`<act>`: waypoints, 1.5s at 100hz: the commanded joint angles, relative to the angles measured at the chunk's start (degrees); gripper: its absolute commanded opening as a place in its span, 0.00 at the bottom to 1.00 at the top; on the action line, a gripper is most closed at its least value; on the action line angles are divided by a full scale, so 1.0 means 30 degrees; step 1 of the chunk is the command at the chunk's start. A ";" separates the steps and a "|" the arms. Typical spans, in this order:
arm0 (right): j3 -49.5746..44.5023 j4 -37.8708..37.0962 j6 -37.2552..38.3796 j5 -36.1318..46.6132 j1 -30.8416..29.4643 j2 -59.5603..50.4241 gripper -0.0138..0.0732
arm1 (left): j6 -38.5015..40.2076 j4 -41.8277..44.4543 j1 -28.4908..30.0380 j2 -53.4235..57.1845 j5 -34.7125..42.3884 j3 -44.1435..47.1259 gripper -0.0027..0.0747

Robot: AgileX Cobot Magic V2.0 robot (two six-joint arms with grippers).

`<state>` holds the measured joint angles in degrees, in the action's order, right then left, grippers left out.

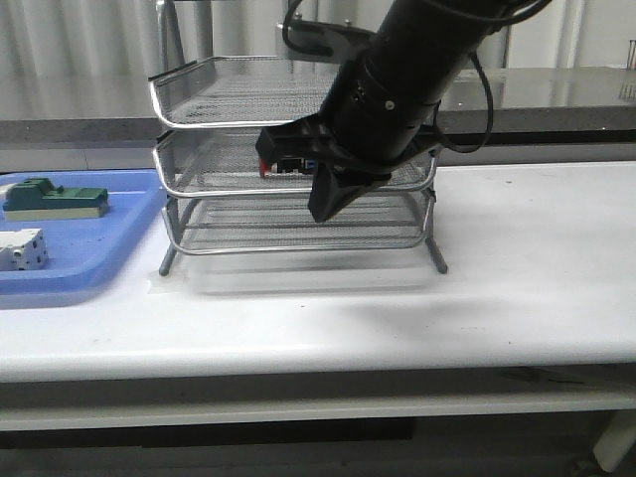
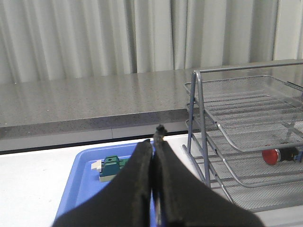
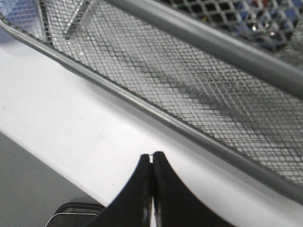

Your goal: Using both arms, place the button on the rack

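The button [image 2: 279, 155], red-headed with a black middle, is seen lying in the rack's [image 1: 199, 129] middle tray, long axis along the bench's rear edge, head toward its left edge. Both the left tool [image 2: 154, 156] and the right tool [image 3: 151, 165] are pressed together, holding nothing.

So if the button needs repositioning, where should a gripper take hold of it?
Probably the black middle of the button, coming in from the rack's open front. It lies on its side in the middle tray, the top tray blocking a descent.

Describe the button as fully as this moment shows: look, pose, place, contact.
The button has a round red head, a black middle and a bit of blue at the rear. It lies on its side on the mesh of the rack's middle tray, head toward the tray's left end. Nothing grips it: both sets of fingers are shut and empty. In the front view the right arm hides most of it.
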<state>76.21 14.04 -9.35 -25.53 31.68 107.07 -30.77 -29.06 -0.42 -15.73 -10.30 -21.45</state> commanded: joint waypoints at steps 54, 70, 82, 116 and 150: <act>-0.6070 -0.0201 -0.0012 0.1472 -0.1935 -0.8916 0.09 | 0.0186 -0.0297 0.0042 -0.0137 0.1215 -0.0553 0.01; -0.8251 -0.0333 -0.0006 0.1758 -0.3655 -1.1657 0.09 | 0.0186 -0.0297 0.0042 -0.0137 0.1215 -0.0553 0.01; -0.9690 -0.0333 -0.0006 0.1993 -0.4765 -1.3760 0.09 | 0.0186 -0.0297 0.0042 -0.0137 0.1215 -0.0553 0.01; -1.3382 -0.0333 0.0011 0.1940 -0.7557 -1.9527 0.09 | 0.0186 -0.0297 0.0042 -0.0137 0.1215 -0.0553 0.01; -1.3968 -0.0390 0.0011 0.1164 -0.8237 -2.2495 0.09 | 0.0186 -0.0297 0.0042 -0.0137 0.1215 -0.0553 0.01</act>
<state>32.90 13.10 -9.21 -24.94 7.35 40.34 -30.77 -29.06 -0.42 -15.73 -10.30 -21.45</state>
